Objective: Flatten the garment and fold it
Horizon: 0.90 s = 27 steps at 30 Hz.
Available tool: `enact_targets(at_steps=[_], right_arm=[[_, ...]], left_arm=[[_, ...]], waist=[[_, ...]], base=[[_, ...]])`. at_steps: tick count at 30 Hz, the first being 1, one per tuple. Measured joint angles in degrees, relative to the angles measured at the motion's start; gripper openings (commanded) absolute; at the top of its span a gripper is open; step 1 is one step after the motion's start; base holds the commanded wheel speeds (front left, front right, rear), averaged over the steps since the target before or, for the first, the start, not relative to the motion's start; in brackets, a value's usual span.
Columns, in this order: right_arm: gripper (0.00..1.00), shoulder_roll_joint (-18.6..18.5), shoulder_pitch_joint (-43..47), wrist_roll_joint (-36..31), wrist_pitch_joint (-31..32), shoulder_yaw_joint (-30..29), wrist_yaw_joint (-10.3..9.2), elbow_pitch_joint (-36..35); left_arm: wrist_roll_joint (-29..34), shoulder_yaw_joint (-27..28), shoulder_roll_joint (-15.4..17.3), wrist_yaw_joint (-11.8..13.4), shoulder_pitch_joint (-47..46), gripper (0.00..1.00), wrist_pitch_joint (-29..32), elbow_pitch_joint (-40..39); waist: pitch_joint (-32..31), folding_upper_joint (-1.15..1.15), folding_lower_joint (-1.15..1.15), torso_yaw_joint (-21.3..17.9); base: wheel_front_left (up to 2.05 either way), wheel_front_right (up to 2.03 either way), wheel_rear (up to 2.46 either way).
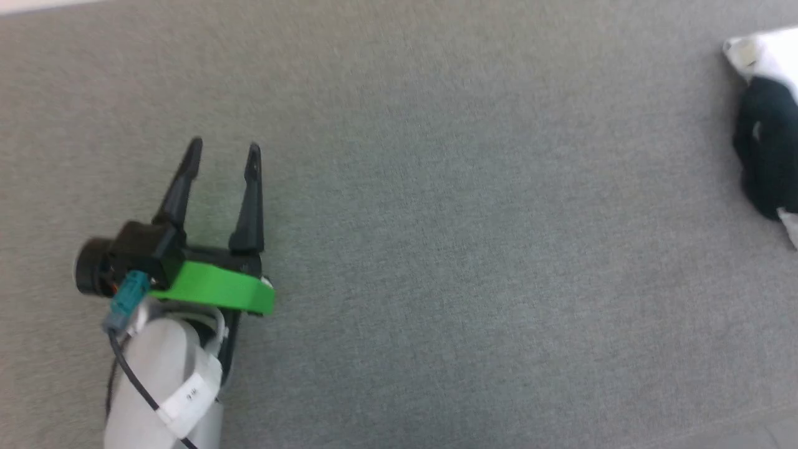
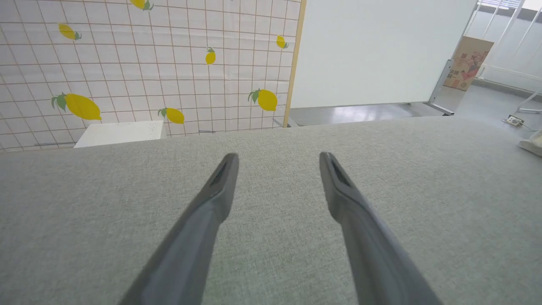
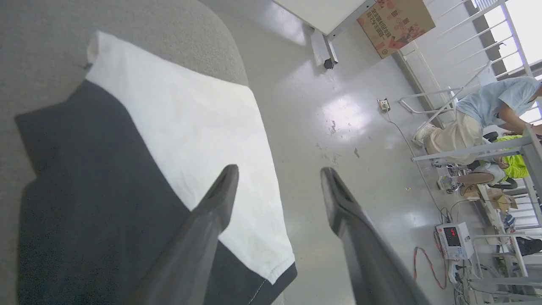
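Grey fabric covers the worktop (image 1: 436, 262); the garment (image 1: 770, 125) lies at its right edge. Well apart, the left gripper (image 1: 224, 146) hovers, fingers spread; the right gripper (image 3: 278, 168), fingers spread, hangs over the garment.

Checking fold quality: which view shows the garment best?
The right wrist view: the garment lies close, both colours plain. The head view catches a bunched bit at its right edge; the left wrist view, none of it.
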Motion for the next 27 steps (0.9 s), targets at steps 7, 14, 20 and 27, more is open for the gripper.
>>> enact_targets(at_steps=[7,14,20,27], right_arm=[[1.00,6.36,9.46,13.95,-10.73,1.86,0.00,-12.74],[1.00,13.55,23.08,22.31,-14.21,4.49,-0.01,-29.06],[1.00,19.56,31.78,23.72,-14.62,5.10,-0.01,-38.68],[1.00,24.66,39.11,22.95,-16.13,5.01,-0.02,-41.55]], left_arm=[[-3.43,0.34,-2.13,0.36,5.53,1.00,-0.73,3.20],[-5.10,0.41,-2.94,0.36,7.61,1.00,-0.80,5.56],[-5.35,0.25,-3.55,0.35,8.51,1.00,-0.80,6.54],[-5.45,0.00,-4.17,0.35,11.33,1.00,-0.97,7.30]], waist=[[-9.08,0.00,0.00,2.88],[-14.78,0.00,0.00,6.44],[-17.89,0.00,-0.01,10.24],[-21.48,0.00,-0.01,13.92]], base=[[0.00,0.00,0.00],[0.00,0.00,0.00],[0.00,0.00,0.00],[0.00,0.00,0.00]])
